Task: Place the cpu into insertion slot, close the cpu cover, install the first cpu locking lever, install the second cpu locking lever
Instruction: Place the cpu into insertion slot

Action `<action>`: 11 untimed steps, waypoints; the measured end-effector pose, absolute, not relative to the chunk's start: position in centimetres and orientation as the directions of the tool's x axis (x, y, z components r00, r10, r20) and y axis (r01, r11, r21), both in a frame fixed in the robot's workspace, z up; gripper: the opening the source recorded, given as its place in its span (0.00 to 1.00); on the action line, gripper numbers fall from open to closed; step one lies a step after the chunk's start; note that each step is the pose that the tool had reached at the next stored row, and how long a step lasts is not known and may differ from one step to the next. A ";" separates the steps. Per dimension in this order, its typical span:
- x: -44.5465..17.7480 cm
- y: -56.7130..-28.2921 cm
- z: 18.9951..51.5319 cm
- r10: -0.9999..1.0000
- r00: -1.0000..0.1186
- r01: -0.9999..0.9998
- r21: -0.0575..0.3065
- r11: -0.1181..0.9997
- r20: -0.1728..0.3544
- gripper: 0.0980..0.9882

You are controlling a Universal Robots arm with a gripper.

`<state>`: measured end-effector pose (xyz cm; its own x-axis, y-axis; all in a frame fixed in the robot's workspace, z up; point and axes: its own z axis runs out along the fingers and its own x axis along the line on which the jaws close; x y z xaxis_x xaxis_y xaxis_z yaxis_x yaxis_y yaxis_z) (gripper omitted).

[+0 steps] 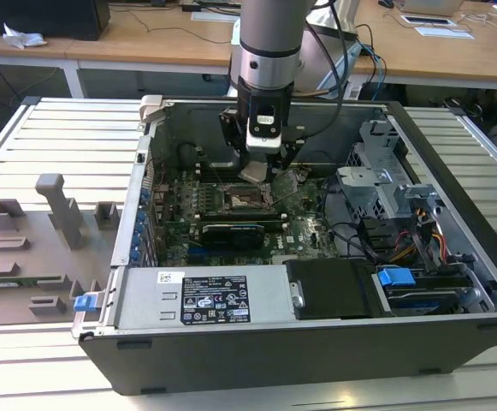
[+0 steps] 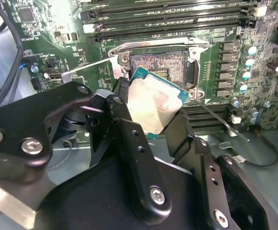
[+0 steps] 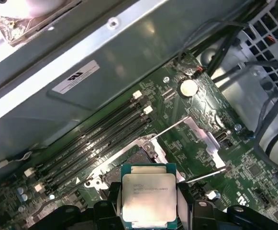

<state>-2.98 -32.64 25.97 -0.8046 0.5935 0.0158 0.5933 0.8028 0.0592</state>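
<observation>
My gripper (image 1: 259,169) is shut on the cpu (image 1: 255,172), a flat square chip with a dull silver top. It hangs just above the insertion slot (image 1: 243,201) on the green motherboard inside the open computer case. In both wrist views the cpu (image 2: 153,103) (image 3: 148,195) sits between my black fingers (image 2: 124,120), tilted only in the second. The insertion slot (image 2: 160,67) (image 3: 139,154) lies open, and its gold-tan contacts show. The cpu cover (image 3: 198,136) (image 1: 286,183) stands swung up beside the slot. Thin locking levers (image 2: 83,68) (image 3: 203,176) stick out, unlatched.
The case wall (image 1: 257,351) surrounds the board. Inside are a grey labelled power-supply box (image 1: 205,295), a long black expansion card (image 1: 231,233), memory slots (image 3: 95,139), a drive cage (image 1: 385,184) and cables (image 1: 355,240). Grey fixtures (image 1: 56,210) stand on the table at the exterior view's left.
</observation>
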 end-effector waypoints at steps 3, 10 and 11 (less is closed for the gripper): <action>-3.0 -32.6 25.9 0.634 -0.773 0.634 0.059 0.771 0.015 0.50; -3.0 -32.6 25.9 0.697 -0.717 0.697 0.058 0.715 0.014 0.50; -3.0 -32.6 25.9 0.708 -0.706 0.708 0.058 0.704 0.014 0.50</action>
